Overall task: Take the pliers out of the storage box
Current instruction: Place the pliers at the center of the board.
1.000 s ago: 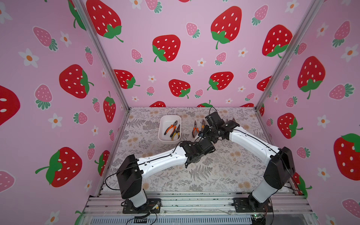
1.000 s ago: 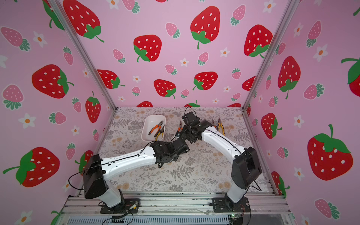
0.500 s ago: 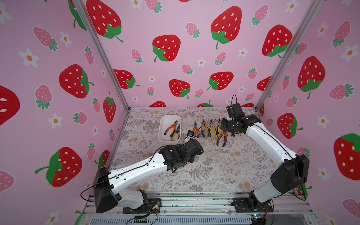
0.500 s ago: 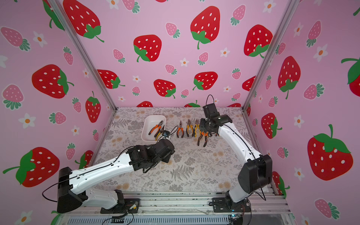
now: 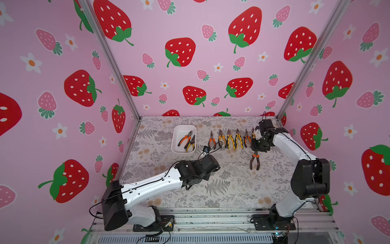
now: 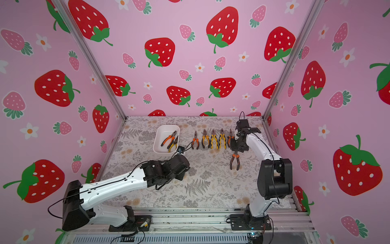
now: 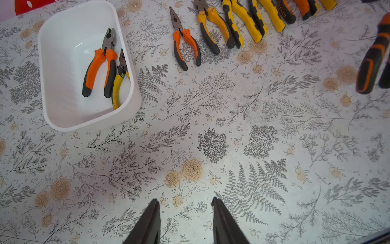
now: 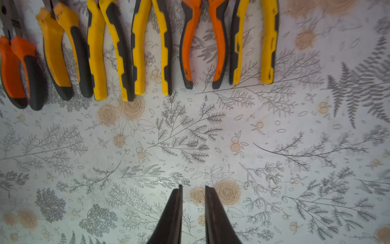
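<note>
Pink strawberry-print walls (image 5: 190,31) close in three sides of a bench (image 5: 232,190) covered in a grey fern-and-rose print. The left arm (image 5: 147,188) reaches from the near left toward the middle. Its left end effector (image 7: 184,200) is released, fingers well apart over bare bench with nothing between them. The right arm (image 5: 287,145) bends in from the near right to the far right. The right end effector (image 8: 193,188) is clenched to a narrow slit. In both top views the hanging pliers (image 5: 254,161), orange and black, meet it head-up with the handles pointing toward the near side. It appears to grasp them by the head, though its own wrist view does not show them. The white storage box (image 5: 179,132) sits far left of centre and holds two pliers: an orange-handled pair (image 7: 99,65) and, close against it on the right, a yellow-handled pair (image 7: 118,86). Just right of the box, a row of six pliers (image 5: 229,141) lies on the bench, heads far, handles near.
</note>
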